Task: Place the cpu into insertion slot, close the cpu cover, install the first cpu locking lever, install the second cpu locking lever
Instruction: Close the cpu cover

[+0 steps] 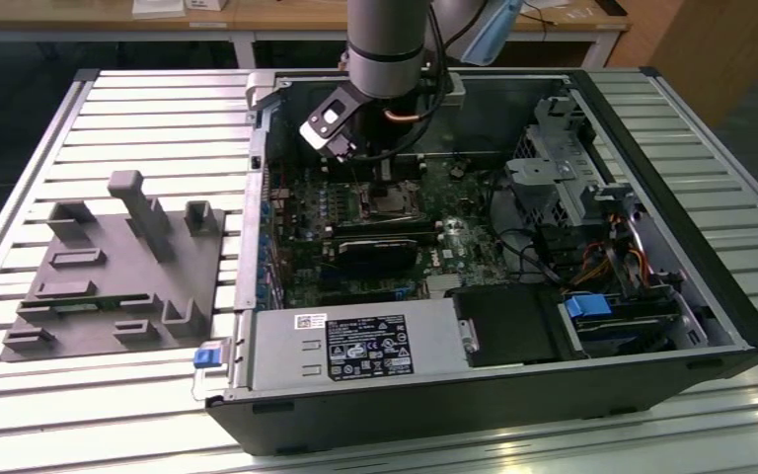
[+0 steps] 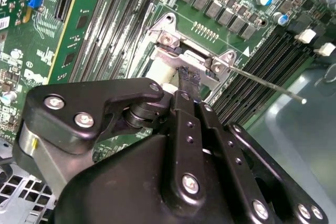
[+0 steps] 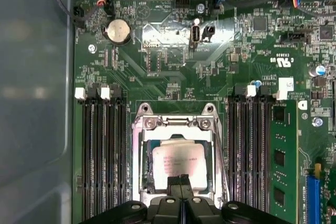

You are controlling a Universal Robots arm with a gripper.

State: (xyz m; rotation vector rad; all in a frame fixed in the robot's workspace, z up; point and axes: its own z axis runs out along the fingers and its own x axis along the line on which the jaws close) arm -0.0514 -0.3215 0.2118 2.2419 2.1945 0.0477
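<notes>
Okay, exterior view: open computer case (image 1: 485, 410) lies flat on a slatted metal table (image 1: 155, 104). A grey fixture block (image 1: 115, 267) sits on the table, at the exterior view's left of the case. From above, the arm (image 1: 386, 39) hangs into the case, and the gripper (image 1: 382, 180) sits right over the insertion slot (image 1: 386, 204) on the motherboard (image 1: 307, 267). A memory stick (image 1: 376, 252) is just beside the slot on the near side, and the power supply (image 1: 352, 346) is nearer again. Jaw state cannot be told from this view.

First wrist view: the cpu (image 3: 181, 161) lies flat in the insertion slot, silvery top up, seen through the square window of the cpu cover (image 3: 137, 156). The cover frame lies around the cpu; fully down or not, cannot tell. The gripper (image 3: 181, 179) has its tips at one edge of the cpu, jaws drawn tight together, nothing visible between them. Black memory slots (image 3: 102, 150) flank the socket on both sides, with one green memory stick (image 3: 281, 156) fitted. A coin battery (image 3: 118, 31) sits well apart from the socket.

Second wrist view: black body of the gripper (image 2: 188, 80) is in the foreground, jaws narrow and together, tips down at the silvery frame of the socket. A thin lever rod (image 2: 262, 83) sticks out free from a socket corner, over the memory slots, not hooked down.
</notes>
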